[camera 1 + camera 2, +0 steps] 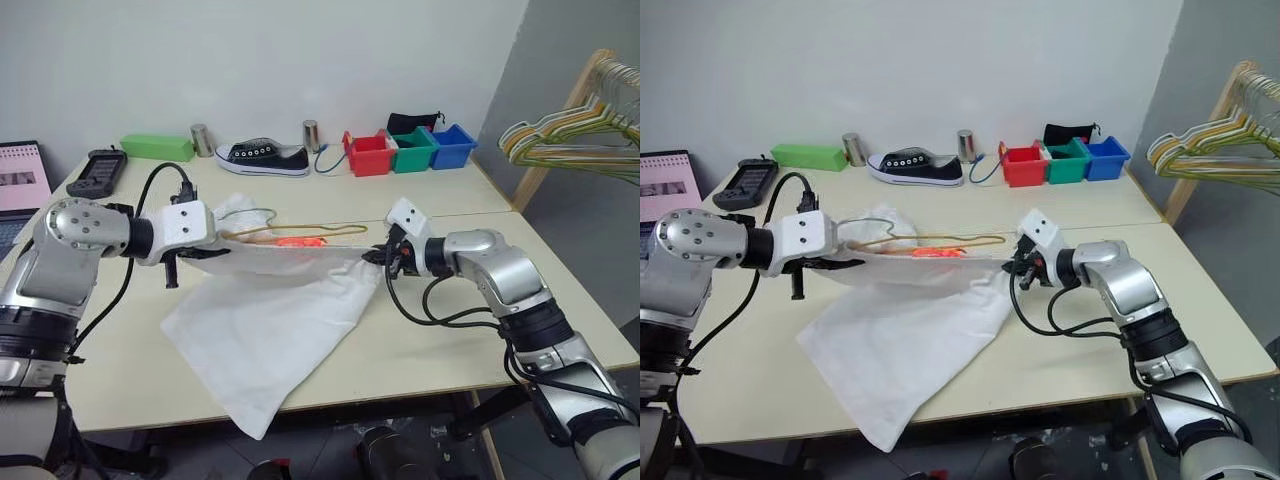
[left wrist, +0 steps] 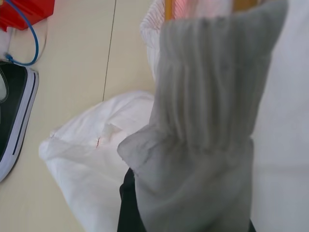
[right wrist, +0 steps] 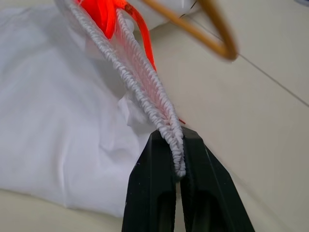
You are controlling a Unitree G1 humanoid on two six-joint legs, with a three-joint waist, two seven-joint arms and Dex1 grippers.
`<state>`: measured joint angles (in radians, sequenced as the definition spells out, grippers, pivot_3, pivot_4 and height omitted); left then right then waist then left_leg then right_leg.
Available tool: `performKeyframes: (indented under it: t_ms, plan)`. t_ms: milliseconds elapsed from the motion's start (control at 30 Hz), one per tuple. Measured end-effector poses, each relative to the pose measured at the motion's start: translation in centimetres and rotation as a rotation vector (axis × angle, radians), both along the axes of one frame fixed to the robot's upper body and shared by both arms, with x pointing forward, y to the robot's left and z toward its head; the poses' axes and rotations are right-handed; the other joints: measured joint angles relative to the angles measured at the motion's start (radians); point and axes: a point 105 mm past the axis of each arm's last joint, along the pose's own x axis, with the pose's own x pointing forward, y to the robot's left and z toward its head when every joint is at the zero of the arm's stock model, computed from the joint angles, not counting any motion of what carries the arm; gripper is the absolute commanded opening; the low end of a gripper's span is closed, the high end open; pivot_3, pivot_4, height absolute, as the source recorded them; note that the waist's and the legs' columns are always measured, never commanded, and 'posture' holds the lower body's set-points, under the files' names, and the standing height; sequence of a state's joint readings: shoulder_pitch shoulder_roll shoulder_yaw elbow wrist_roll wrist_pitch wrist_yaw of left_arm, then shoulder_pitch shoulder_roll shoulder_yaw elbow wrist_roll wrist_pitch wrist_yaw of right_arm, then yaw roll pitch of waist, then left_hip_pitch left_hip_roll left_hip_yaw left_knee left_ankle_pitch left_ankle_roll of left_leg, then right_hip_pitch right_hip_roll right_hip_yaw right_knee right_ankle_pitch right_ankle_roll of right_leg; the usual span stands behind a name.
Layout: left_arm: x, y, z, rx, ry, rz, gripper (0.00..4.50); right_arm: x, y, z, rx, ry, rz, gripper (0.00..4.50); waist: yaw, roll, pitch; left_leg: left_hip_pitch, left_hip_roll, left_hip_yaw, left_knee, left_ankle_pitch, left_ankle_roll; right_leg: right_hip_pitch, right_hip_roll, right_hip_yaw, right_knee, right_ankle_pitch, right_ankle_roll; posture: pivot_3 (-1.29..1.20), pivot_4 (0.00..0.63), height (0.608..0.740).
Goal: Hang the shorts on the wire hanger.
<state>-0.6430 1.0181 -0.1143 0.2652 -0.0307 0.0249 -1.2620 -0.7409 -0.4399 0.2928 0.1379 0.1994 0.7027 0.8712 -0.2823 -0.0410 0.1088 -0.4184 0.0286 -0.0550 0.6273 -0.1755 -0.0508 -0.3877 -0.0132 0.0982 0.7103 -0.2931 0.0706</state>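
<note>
The shorts (image 1: 280,310) are light, limp cloth that sags wherever unsupported, so the gathered waistband is the sound place to grip; the legs trail onto the tabletop (image 1: 420,350) below it. The right gripper (image 3: 177,159) has its fingers shut tight on one waistband end, the left gripper (image 1: 195,252) is closed on the other, stretching it taut. The wire hanger (image 1: 300,232), thin and springy, lies just behind the waistband.

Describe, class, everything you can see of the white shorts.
The shorts are white thin fabric with a ribbed elastic waistband and a neon orange drawstring. The waistband is stretched between the left claw and right claw, each pinching one end. The legs hang down crumpled onto the table. The wire hanger lies along the waistband.
</note>
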Motion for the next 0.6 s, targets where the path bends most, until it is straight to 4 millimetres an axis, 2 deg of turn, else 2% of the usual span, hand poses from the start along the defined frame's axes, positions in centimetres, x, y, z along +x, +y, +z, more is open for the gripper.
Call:
performKeyframes:
  t_ms: [200,333,600]
  plan:
    - [-0.7,-0.3,-0.5,0.015,0.046,-0.034,0.0,0.5,-0.4,-1.0,-0.002,0.026,-0.022,0.03,-0.019,0.0,0.0,0.0,0.0,0.0,0.0,0.0,0.0,0.0,0.0,0.0,0.0,0.0,0.0,-0.19,0.0,0.74]
    - [-1.1,0.1,-1.5,0.041,0.078,-0.038,0.0,0.8,-0.5,-0.4,-0.011,0.002,-0.02,0.03,-0.026,0.0,0.0,0.0,0.0,0.0,0.0,0.0,0.0,0.0,0.0,0.0,0.0,0.0,0.0,-0.19,0.0,0.74]
    - [-1.0,0.8,-2.0,0.091,0.073,-0.032,0.0,0.7,-0.7,0.4,-0.028,-0.037,-0.002,0.03,-0.025,0.0,0.0,0.0,0.0,0.0,0.0,0.0,0.0,0.0,0.0,0.0,0.0,0.0,0.0,-0.21,0.006,0.74]
